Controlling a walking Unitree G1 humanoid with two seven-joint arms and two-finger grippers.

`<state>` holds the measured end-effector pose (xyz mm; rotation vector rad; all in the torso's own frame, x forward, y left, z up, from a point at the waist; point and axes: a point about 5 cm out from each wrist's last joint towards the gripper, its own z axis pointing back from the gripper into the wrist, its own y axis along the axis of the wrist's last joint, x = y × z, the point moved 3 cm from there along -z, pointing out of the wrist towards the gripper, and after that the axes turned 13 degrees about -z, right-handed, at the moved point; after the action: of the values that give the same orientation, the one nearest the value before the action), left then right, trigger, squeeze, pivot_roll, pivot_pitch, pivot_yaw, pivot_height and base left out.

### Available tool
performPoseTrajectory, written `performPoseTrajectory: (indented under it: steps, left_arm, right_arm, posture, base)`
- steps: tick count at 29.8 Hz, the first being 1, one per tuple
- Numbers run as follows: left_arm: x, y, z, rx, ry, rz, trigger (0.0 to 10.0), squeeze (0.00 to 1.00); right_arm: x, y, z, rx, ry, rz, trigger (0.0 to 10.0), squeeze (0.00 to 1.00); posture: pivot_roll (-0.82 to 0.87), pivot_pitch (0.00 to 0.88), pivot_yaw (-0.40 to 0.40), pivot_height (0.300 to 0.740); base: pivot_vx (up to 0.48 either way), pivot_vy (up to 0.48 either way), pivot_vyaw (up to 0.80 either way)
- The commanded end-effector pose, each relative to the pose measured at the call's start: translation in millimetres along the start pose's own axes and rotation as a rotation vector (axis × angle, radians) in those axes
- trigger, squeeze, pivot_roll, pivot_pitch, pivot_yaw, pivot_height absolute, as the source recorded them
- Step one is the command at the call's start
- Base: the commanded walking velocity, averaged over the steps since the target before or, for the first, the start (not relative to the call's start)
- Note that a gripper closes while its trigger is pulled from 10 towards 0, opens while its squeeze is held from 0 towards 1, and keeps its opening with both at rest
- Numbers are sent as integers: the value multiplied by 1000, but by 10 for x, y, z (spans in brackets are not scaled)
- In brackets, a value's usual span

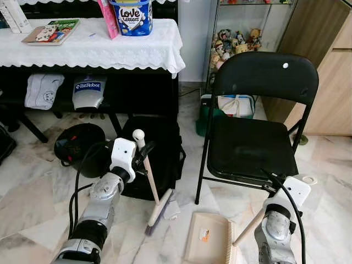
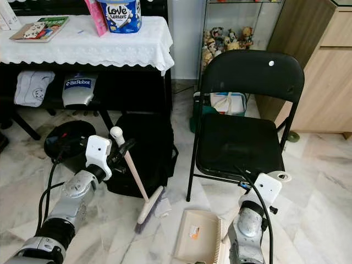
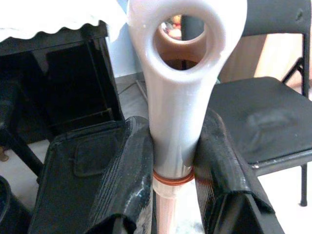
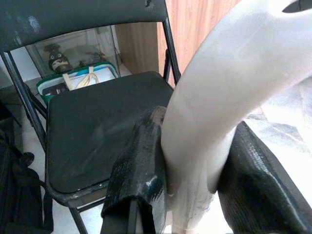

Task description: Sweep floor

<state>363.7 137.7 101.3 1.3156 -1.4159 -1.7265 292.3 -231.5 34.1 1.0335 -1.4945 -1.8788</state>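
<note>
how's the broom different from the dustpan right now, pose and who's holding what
The broom stands tilted, bristles on the marble floor beside a black bag; the dustpan lies flat on the floor in front of the folding chair. The left gripper is shut on the broom's handle near its top; the right gripper is shut on the dustpan's handle. Both are a pale beige-white.

black folding chair [image 1: 258, 118] right of centre, white lace-edged tablecloth [image 1: 99, 47] upper left, blue-and-white tub [image 1: 132, 16] on it, beige dustpan [image 1: 208, 237] at the bottom, pale pink broom [image 1: 149, 184] with white tip, black bag [image 1: 157, 154] centre, white-grey marbled floor [image 1: 33, 192]
</note>
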Motion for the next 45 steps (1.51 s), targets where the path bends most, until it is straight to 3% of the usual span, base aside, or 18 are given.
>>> performPoseTrajectory:
  steps: [1, 35, 45]
  left_arm:
    - [-55, -9, 20, -10, -28, -17, 10000, 0]
    - [-118, 9, 184, -4, -316, 14, 10000, 0]
    - [-243, 105, 262, 21, -288, 1, 10000, 0]
  right_arm:
    - [-1, -41, 31, -18, -8, -20, 10000, 0]
    - [2, -40, 19, -22, 1, -16, 10000, 0]
    - [-6, -35, 1, -23, 5, -15, 10000, 0]
  posture:
    - [-27, 128, 67, 740]
    - [-24, 127, 57, 740]
    - [-17, 124, 50, 740]
  base:
    - [0, 0, 0]
    - [0, 0, 0]
    - [0, 0, 0]
